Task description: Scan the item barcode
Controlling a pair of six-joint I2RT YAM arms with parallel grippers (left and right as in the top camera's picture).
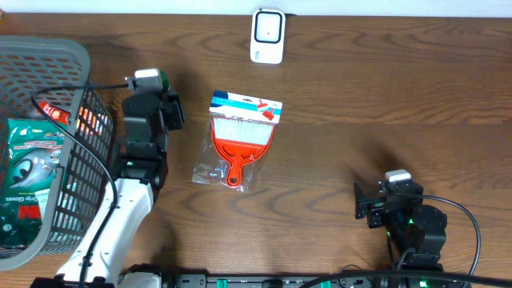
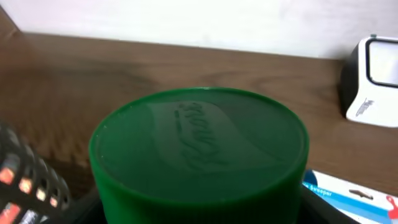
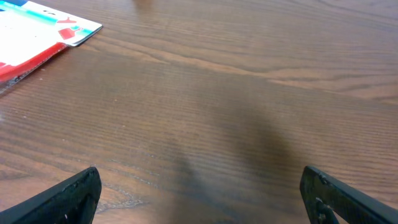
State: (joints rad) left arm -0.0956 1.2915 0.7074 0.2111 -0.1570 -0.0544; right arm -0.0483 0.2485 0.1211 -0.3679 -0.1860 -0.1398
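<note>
Currently, left end effector grips a green-lidded jar, jaws part-closed round it, basket just to its left. Scanner lies ahead and to its right, well apart. Right end effector wide, empty, over bare tabletop, farther off. Left arm nearer; jar's axis unclear.

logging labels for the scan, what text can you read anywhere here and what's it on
"Knorr": embossed on the green lid.
Dustpan pack header: print too blurred to read.
Green bag in the basket: lettering too small to read.
Scanner: no legible text.
</note>
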